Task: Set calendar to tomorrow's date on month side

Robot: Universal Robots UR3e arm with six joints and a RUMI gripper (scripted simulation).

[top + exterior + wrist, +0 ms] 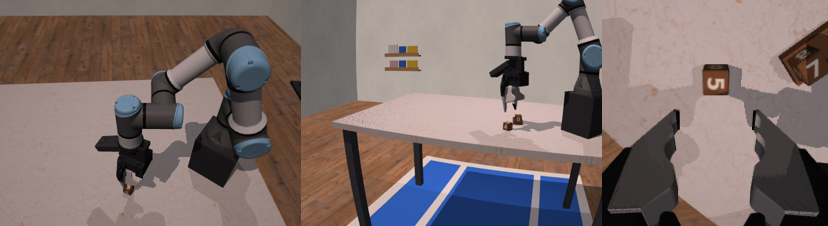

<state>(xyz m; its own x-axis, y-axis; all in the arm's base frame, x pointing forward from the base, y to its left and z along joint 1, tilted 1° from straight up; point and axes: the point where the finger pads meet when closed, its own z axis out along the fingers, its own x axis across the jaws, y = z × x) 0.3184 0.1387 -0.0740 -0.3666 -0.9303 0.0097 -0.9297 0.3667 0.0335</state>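
Wrist view: cube (716, 79) w/ a 5 on top, flat on table (662, 45), centred ahead of the two dark fingers, well apart from them. Second cube (809, 60) at upper right edge, tilted, showing 8 and 7; probably sitting in the tray, though tray itself not clearly made out in any view. Gripper (509, 106) part-open, holding nothing, hanging above the table and short of both cubes in the exterior view. Same view shows the near cube (507, 125) w/ a 4 on its side face and the far one (517, 119) w/ a 0, near each other but apart. Step in hand, judging by alignment: approach to grasp the 5 cube. To do it well: drop straight down, keep cube centred betw. jaws, jaw faces parallel to two opp. side faces, not corners. Gap looks wide enough already; no need to open more. Stop just shy of table before closing to avoid scraping. Pinch around mid-height so cube doesn't pivot on lift. Pick grasp faces w/ the later re-orientation in mind, so wanted digit ends upright on the month side.
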